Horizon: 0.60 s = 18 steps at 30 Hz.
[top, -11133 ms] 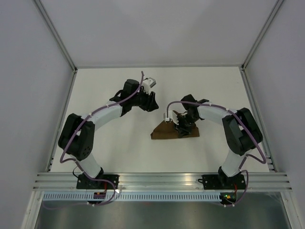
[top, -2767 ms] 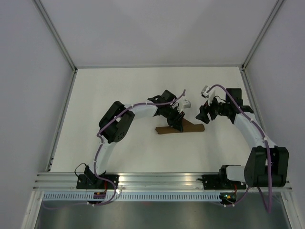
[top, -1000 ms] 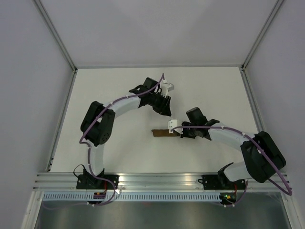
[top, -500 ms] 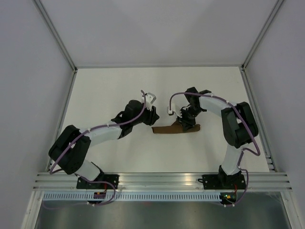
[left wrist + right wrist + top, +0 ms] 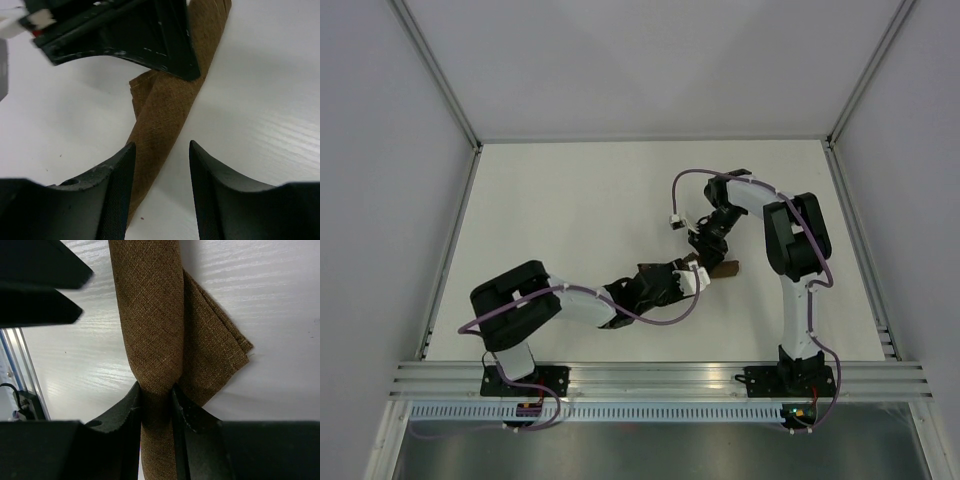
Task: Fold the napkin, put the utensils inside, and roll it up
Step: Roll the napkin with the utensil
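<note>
The dark brown napkin [image 5: 724,268] lies rolled into a slim tube on the white table, with a loose flap near its middle [image 5: 215,347]. My right gripper [image 5: 156,390] is shut on the roll [image 5: 150,315], pinching it between both fingers; it comes down from above in the top view [image 5: 706,256]. My left gripper [image 5: 161,146] is open, its fingers low over the table, one over the roll's edge [image 5: 167,105], the other over bare table. In the top view it sits near the roll's middle. No knife is in sight.
The white table [image 5: 570,200] is bounded by grey walls with metal rails along the left, back and right. The left arm stretches low along the near side [image 5: 580,300]. The right arm folds back over the table's right part [image 5: 790,235].
My left arm has swung down and now reaches along the near side to near the roll's middle. My right gripper stays on the roll, with its arm folded further back.
</note>
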Tool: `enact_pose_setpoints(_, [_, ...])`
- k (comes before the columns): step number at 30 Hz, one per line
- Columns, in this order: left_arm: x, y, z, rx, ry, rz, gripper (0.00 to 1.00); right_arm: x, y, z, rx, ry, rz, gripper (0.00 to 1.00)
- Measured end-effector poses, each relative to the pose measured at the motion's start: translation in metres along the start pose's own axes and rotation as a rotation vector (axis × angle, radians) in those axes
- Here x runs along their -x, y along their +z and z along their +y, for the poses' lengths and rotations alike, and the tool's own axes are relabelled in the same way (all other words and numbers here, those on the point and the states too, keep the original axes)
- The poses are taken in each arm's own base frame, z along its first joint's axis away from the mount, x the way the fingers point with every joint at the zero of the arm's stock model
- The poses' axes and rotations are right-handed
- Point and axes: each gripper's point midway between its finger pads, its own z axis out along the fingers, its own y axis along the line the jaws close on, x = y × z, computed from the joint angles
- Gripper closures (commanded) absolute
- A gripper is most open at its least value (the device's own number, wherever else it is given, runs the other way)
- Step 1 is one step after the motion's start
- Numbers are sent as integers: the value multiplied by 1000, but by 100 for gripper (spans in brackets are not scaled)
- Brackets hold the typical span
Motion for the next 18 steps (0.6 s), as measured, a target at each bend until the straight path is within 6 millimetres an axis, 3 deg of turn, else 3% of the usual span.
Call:
enact_pose_setpoints(6, [-16,24,-21,-24,189,44,46,0,3,3,56,58,-6,69])
enact_pose_setpoints(18, [-14,50,-15,38,362,24,48,-2,8,11,120,125,-11,70])
